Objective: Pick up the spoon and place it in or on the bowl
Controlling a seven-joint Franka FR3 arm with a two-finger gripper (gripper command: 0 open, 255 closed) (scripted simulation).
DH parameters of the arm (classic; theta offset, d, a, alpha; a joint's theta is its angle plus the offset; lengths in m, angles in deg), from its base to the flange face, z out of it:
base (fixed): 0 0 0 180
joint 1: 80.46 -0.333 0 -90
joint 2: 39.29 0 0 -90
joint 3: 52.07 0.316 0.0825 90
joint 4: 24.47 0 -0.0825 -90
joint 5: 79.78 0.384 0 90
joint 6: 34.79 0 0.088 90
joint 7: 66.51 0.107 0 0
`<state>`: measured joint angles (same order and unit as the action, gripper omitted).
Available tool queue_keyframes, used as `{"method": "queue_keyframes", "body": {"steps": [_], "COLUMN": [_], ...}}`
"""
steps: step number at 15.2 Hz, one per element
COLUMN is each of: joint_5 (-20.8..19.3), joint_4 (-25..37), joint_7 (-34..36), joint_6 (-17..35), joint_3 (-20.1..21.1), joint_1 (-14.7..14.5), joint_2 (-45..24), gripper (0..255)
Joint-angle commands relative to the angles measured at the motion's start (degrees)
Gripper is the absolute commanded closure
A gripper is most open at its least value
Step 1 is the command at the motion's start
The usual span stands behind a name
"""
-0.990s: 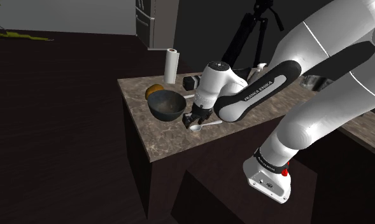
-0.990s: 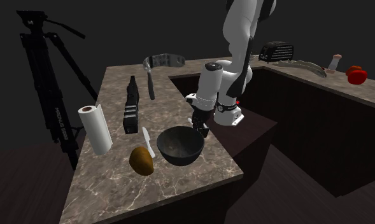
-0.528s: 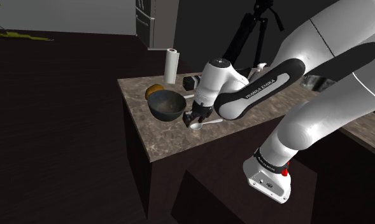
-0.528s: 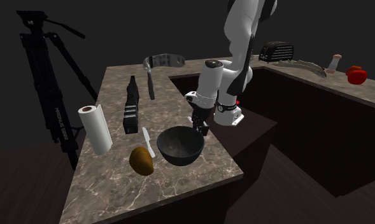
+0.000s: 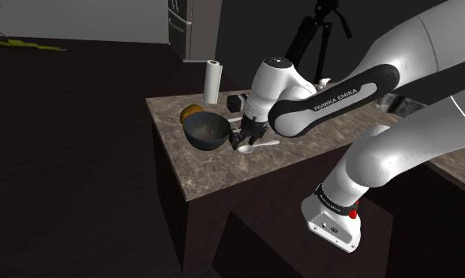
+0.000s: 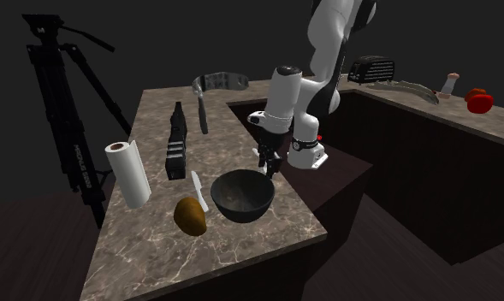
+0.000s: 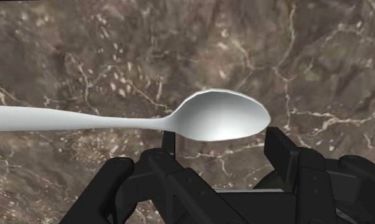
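A pale grey spoon (image 7: 224, 118) lies crosswise between my black fingers (image 7: 281, 149), and my gripper (image 7: 225, 141) is shut on its scoop end, the handle sticking out sideways. In the shoulder view the spoon (image 5: 256, 146) hangs just above the marble counter (image 5: 215, 170), under the gripper (image 5: 245, 139) and right beside the dark bowl (image 5: 206, 130). In the second exterior view the gripper (image 6: 267, 164) hovers just behind the bowl (image 6: 241, 195), a little above its rim.
On the counter stand a paper towel roll (image 6: 130, 174), a brown rounded lump (image 6: 190, 215), a small white utensil (image 6: 198, 190) and a long black block (image 6: 176, 141). A tripod (image 6: 62, 94) stands beyond the counter's edge. A toaster (image 6: 374, 68) sits on the far counter.
My gripper has risen from the counter with the spoon in it and shifted slightly away from the counter's front edge, alongside the bowl. The bowl has stayed put.
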<state>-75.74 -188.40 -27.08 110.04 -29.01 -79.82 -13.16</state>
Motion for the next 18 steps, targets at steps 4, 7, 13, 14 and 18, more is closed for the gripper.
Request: {"method": "queue_keyframes", "body": {"steps": [4,7,13,14,18], "joint_5": [0.8,1.0,1.1,1.1,1.0], "joint_4": [1.7,2.9,5.6,6.1,8.3], "joint_7": [-1.2,-1.8,-2.7,-2.8,-3.3], "joint_6": [-5.7,-8.8,-14.8,-15.8,-19.5], "joint_3": [-1.4,-2.1,-3.3,-3.5,-4.2], "joint_1": [-1.0,-1.3,-1.8,-1.8,-1.9], "joint_2": [3.9,5.9,9.3,9.7,11.4], "gripper": [255,255,255,255,255]}}
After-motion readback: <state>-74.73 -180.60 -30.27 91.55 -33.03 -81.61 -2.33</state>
